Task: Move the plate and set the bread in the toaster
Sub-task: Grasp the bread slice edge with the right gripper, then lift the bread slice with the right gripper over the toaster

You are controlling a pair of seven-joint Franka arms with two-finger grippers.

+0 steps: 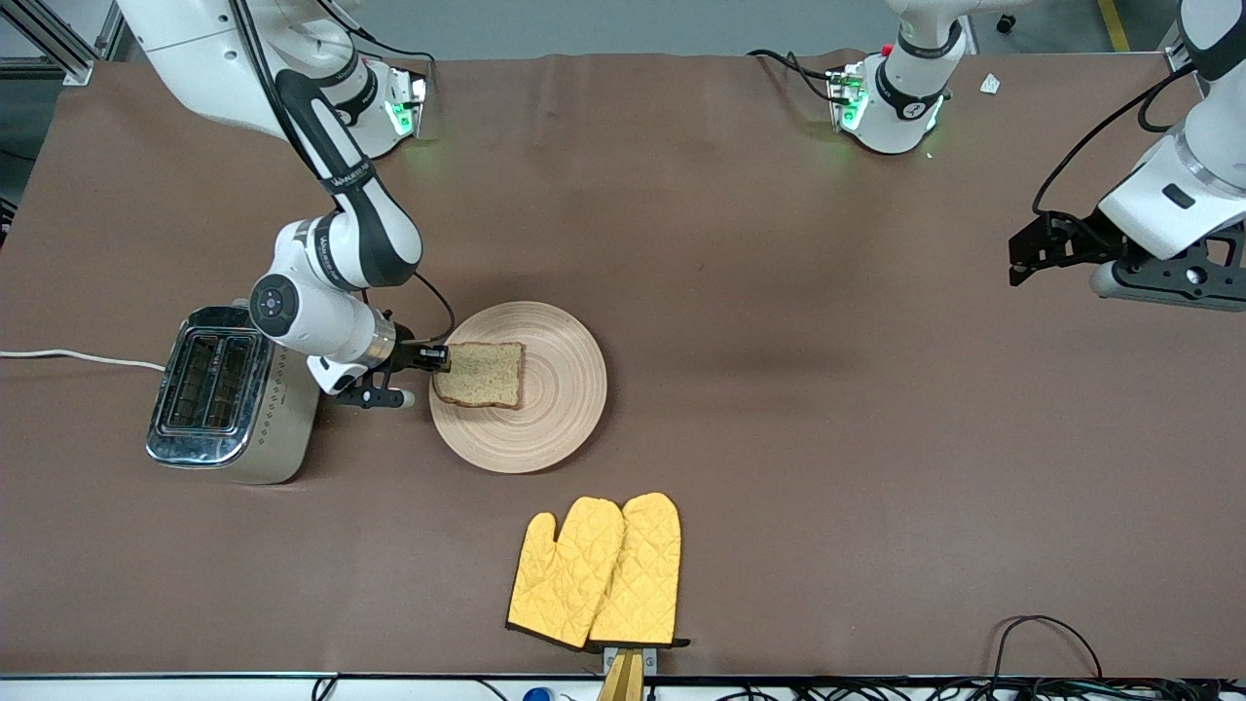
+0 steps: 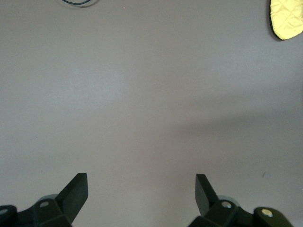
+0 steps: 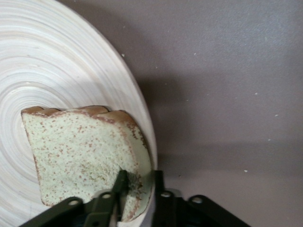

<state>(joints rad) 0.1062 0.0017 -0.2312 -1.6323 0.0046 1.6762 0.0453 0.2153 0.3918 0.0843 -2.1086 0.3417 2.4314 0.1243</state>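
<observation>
Currently toaster (image 1: pixel 234 394) sits at the right arm's end of the table; right gripper (image 1: pixel 440 359) is closing on the bread (image 1: pixel 481 374) edge facing it, slice lying on the plate (image 1: pixel 545 428). Left gripper (image 2: pixel 141 189) waits wide open, empty, well apart.

left arm (image 1: pixel 1183 195): runs off the front view's edge; upper links out of sight.
my left gripper (image 2: pixel 141 189): only the finger ends show in my left wrist view.
oven mitts (image 2: pixel 287 19): cut by my left wrist view's edge.
bread (image 3: pixel 87 158): crust edge hidden under my right gripper (image 3: pixel 137 189) finger.
plate (image 3: pixel 57 61): partly cropped in my right wrist view.
toaster (image 1: pixel 229 394): one corner hidden by my right arm.
</observation>
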